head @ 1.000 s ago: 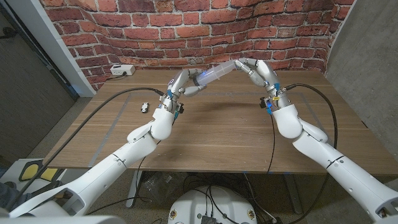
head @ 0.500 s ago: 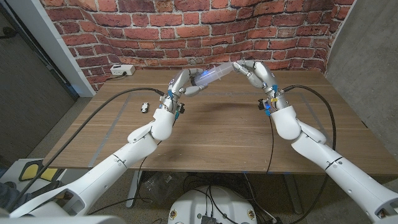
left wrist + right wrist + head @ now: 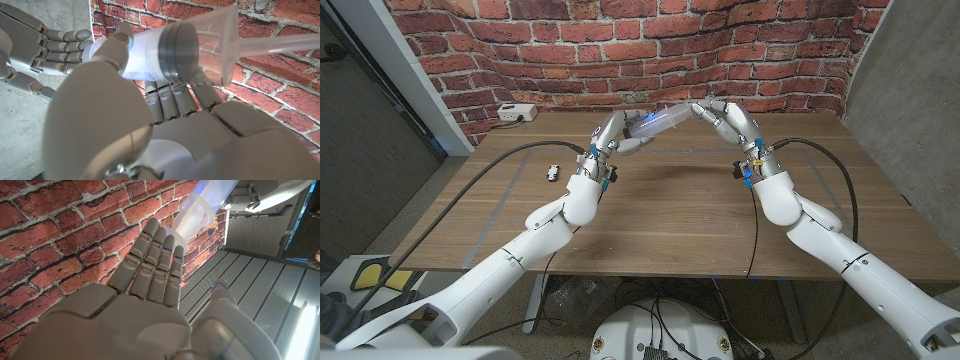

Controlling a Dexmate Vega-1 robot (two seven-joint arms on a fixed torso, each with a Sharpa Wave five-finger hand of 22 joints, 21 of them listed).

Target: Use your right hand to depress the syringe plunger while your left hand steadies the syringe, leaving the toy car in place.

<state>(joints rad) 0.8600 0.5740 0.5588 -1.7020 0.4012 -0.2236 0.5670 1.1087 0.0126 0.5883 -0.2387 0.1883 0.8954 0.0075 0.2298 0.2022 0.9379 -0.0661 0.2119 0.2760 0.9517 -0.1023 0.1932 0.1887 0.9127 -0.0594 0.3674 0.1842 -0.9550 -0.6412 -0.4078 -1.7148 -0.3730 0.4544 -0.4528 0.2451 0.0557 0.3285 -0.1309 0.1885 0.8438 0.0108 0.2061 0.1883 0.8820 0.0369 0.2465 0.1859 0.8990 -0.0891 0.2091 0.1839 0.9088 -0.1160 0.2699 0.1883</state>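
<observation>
While the left hand (image 3: pixel 613 135) grips the syringe (image 3: pixel 662 122) barrel aloft above the table's (image 3: pixel 670 215) far half, its long axis runs toward the right hand (image 3: pixel 725 118) — fingers spread, holding nothing, tips at the plunger end. Push goes along that axis. Toy car (image 3: pixel 552 172) sits well apart, on the left.

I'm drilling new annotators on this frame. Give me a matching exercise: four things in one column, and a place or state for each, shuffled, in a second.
1. syringe
2. toy car
3. white box
4. right hand

A. at the table's far left corner, by the brick wall
B. at the syringe's plunger end
C. held off the table by the left hand
D. on the table, left of the left arm

Pairs: 1-C, 2-D, 3-A, 4-B
</observation>
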